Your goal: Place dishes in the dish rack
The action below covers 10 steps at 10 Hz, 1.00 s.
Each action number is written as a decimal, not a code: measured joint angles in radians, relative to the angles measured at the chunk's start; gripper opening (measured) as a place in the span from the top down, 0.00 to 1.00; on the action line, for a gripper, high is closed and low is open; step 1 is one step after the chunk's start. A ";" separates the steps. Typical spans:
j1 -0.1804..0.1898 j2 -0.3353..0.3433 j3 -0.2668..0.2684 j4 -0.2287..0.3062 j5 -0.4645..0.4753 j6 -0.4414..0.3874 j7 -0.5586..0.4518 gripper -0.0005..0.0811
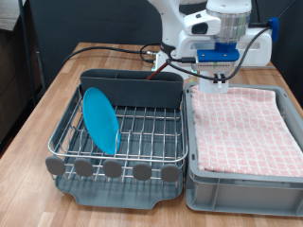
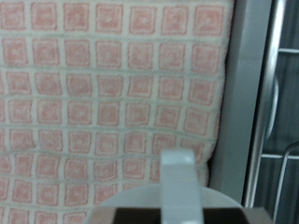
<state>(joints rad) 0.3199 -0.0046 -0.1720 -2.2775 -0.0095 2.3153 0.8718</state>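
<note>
Claw: the claw [image 1: 220, 83] hangs at the end of the white arm, at about 1 o'clock in the exterior view, over the far edge of the grey bin [image 1: 244, 177]. Its fingers are nearly together; the white cup is held between them. In the wrist view the white cup's handle sticks up over the cloth.

Below the claw: the pink checked cloth [image 2: 103, 93] lining the bin. No dish lies on the part that shows.

Bin: stands at 4 o'clock in the exterior view, just beside the dish rack [image 1: 118, 170].

Dish rack: dark tray with wire grid, at 8 o'clock on the wooden surface [image 1: 57, 80], with a tall utensil box [image 1: 133, 87] along its far side and round tabs along its near edge.

Plate: the light-blue plate [image 1: 99, 120] stands on edge, tilted, in the wire grid at the rack's 9 o'clock side.

Progress: judging by this, the plate is placed.

Cup and spoon: the cup is in the claw; a dark red handle sticks up out of the utensil box, but whether it is the spoon's can't be made out in either view, so the spoon's state is unknown.
</note>
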 joint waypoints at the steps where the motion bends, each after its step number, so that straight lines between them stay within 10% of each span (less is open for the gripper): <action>1: -0.002 0.026 -0.011 0.033 -0.015 0.000 0.000 0.91; 10: -0.029 0.238 -0.054 0.343 -0.014 -0.080 -0.081 0.91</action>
<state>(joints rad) 0.2907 0.2338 -0.2262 -1.9349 -0.0230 2.2353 0.7909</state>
